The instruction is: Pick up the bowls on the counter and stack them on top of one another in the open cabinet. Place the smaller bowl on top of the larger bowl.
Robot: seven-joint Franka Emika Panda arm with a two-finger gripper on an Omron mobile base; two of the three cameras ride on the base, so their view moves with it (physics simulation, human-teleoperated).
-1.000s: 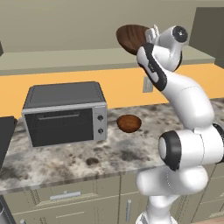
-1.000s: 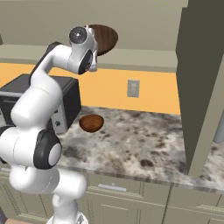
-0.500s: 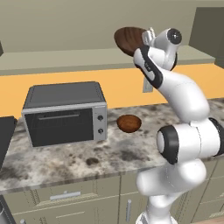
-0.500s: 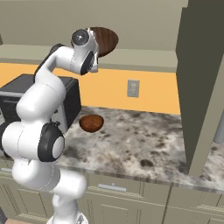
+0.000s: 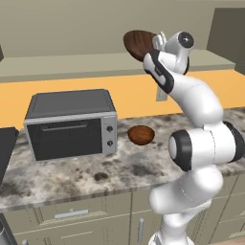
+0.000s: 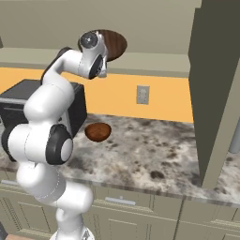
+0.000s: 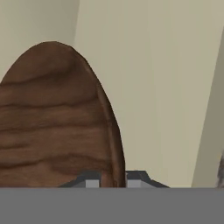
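My tool (image 7: 113, 178), clamped on the large bowl's (image 5: 140, 44) rim, should level it before lowering onto the cabinet ledge (image 5: 72, 64) at 12 o'clock.

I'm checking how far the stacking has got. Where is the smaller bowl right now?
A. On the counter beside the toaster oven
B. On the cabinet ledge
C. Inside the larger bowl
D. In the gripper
A: the smaller bowl sits on the counter beside the toaster oven, while the gripper holds the larger bowl.
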